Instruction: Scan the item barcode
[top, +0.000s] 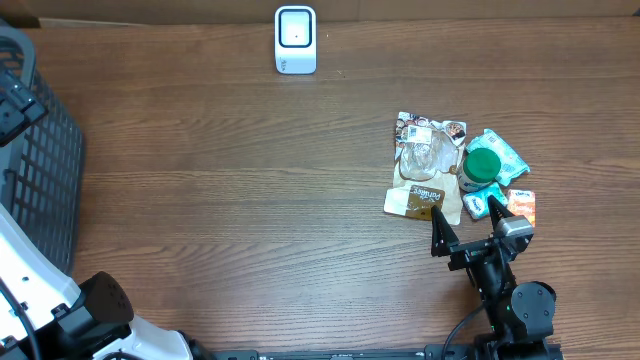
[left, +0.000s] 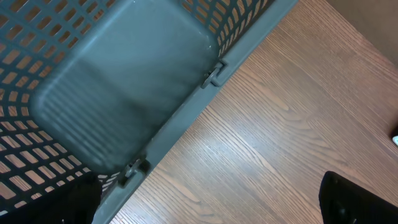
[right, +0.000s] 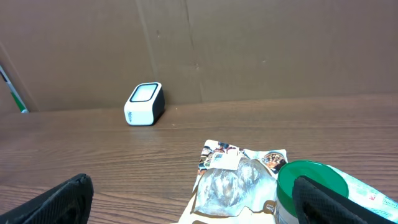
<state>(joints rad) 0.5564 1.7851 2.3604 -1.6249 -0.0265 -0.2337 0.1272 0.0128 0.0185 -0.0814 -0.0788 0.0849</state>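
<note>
The right gripper (top: 465, 213) hangs released, jaws spread wide and grasping nothing, just near of a small pile on the right of the table (top: 250, 180). The pile holds a clear-windowed packet (top: 427, 165), with a green-lidded jar (top: 482, 165) touching its right edge and a teal packet (top: 506, 150) beyond the jar. The barcode scanner (top: 295, 40) stands at the far edge, well apart. The left gripper (left: 208, 211) is also spread and empty, over the rim of the grey basket (left: 124, 81) at the left.

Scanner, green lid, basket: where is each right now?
Scanner (top: 295, 38): overhead view, on its top face.
Green lid (top: 483, 164): overhead view, on the lid's centre.
Basket (left: 180, 124): left wrist view, on its rim.
</note>
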